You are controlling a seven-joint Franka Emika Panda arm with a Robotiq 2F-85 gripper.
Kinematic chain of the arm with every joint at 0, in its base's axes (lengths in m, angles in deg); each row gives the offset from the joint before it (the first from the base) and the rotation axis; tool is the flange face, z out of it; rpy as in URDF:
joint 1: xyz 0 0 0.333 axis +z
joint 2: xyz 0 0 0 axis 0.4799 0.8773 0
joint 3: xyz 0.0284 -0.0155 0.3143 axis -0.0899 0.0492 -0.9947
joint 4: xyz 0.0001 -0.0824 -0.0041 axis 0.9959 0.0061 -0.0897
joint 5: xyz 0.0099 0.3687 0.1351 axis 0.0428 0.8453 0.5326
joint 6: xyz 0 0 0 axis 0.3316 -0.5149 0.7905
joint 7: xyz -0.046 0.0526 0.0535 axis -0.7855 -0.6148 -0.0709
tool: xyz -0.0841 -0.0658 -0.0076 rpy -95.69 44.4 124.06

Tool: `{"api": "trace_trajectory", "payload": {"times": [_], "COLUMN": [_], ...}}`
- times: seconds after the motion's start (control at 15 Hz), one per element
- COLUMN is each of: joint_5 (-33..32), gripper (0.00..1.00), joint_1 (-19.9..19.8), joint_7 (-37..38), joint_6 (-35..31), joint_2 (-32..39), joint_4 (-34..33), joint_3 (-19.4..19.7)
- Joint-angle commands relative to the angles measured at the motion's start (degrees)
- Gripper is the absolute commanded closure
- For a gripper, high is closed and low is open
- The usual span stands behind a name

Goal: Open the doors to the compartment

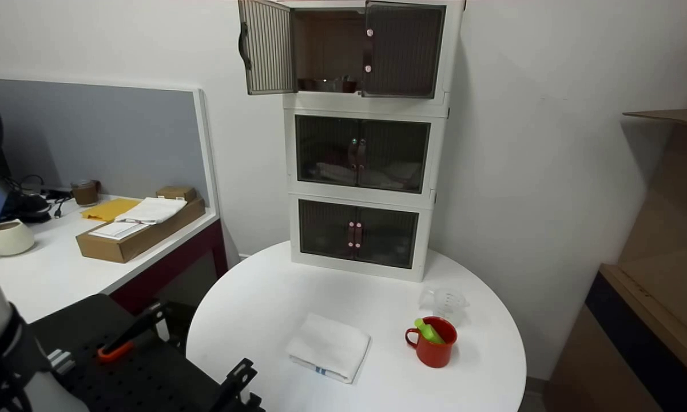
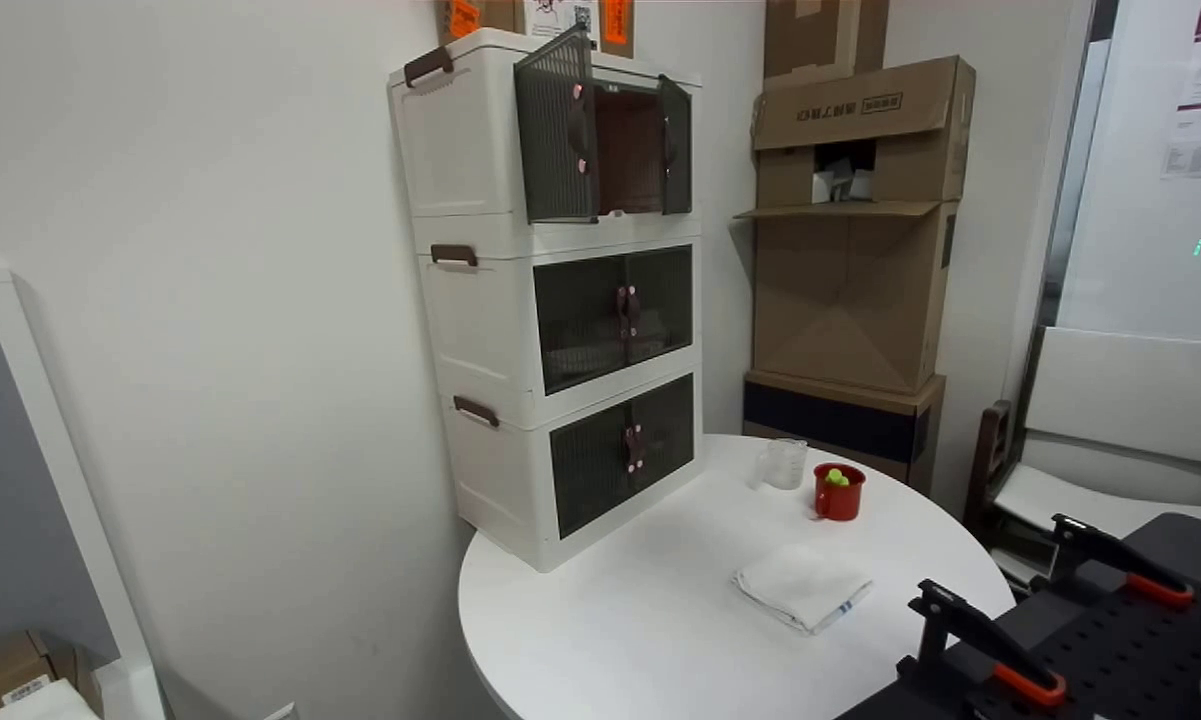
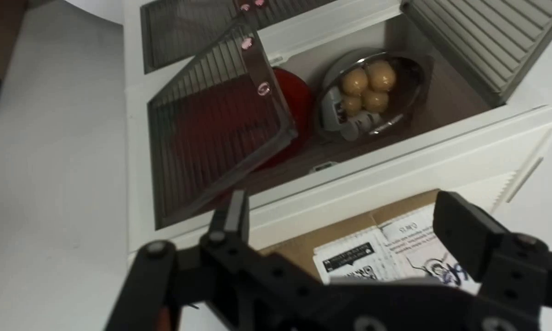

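Black, its two jaws standing well apart, the end effector (image 3: 342, 209) grips nothing in the wrist view. Past it, one dark, smoky, ribbed translucent door panel (image 1: 269, 48) is swung wide from the compartment (image 2: 460, 150), the boxy white-framed top tier of a three-tier cabinet (image 1: 360, 196) at the wall-side edge of the round white worktop (image 1: 234, 337); a matching second panel (image 1: 406, 54) stands only partly out, and the end effector touches neither. Inside show a metal bowl (image 3: 409, 76) of tan balls (image 3: 381, 76) and a red rounded object (image 3: 296, 92). By my reading the task is nearly done: both panels stand open, and what remains is at most swinging the second panel farther. Toward the worktop's right edge, in an exterior view, sits a red mug (image 1: 435, 355) with a lime-green object (image 1: 429, 332) in it.
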Motion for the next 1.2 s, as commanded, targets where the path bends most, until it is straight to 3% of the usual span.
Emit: {"api": "trace_trajectory", "payload": {"times": [0.0, 0.33, 0.4, 1.13], "joint_5": [-7.19, -6.40, -6.59, -7.99], "gripper": [0.00, 0.00, 0.00, 0.00], "joint_1": [8.56, 13.16, 11.72, 11.83], "joint_7": [9.99, 13.64, 13.90, 16.43], "joint_6": [2.78, 3.89, 3.44, 7.69], "joint_2": [8.13, 15.39, 16.12, 23.33], "joint_4": [-7.75, -13.35, -13.44, -20.38], "joint_3": [5.40, 8.94, 7.30, 8.35]}}
